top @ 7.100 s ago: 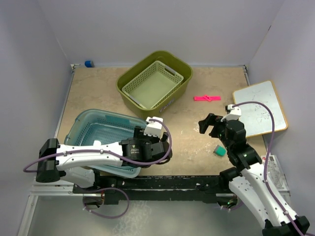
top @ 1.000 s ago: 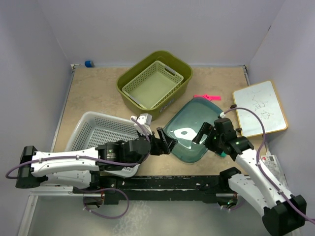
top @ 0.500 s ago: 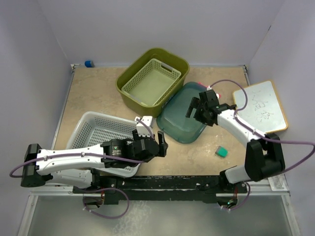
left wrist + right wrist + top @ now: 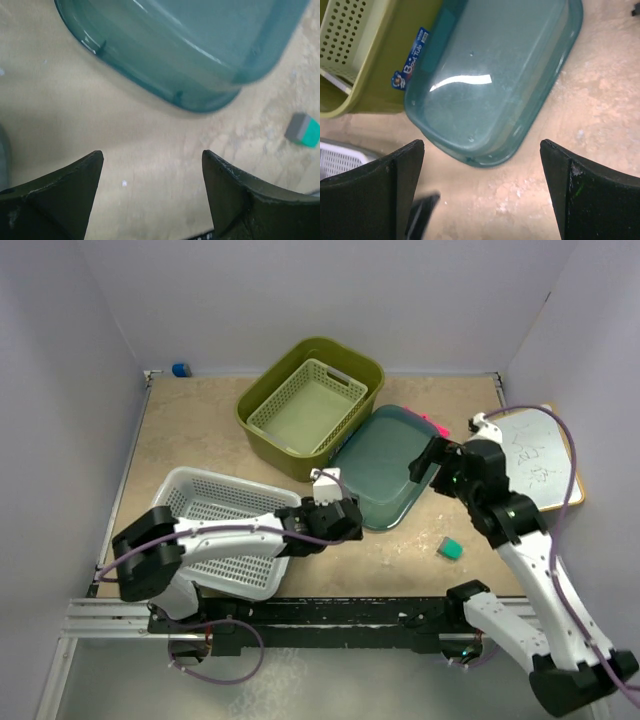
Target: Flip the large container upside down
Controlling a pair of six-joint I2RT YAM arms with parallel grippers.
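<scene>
The large teal container [image 4: 383, 468] lies upside down on the table, its far-left edge against the olive bin [image 4: 300, 430]. It shows bottom-up in the right wrist view [image 4: 490, 85] and in the left wrist view [image 4: 185, 50]. My left gripper [image 4: 340, 520] is open and empty, just short of the container's near-left edge. My right gripper [image 4: 428, 462] is open and empty at the container's right edge. The white mesh basket [image 4: 215, 525] that the container sat in stands alone at the left.
The olive bin holds a pale green basket [image 4: 305, 412]. A small green block [image 4: 449, 549] lies near the front right, also in the left wrist view [image 4: 302, 130]. A whiteboard [image 4: 530, 460] lies at the right. A pink item [image 4: 432, 423] peeks from behind the container.
The teal container came off the white basket, was flipped over and set bottom-up by the olive bin. Both grippers have let go; the right arm has moved up.
</scene>
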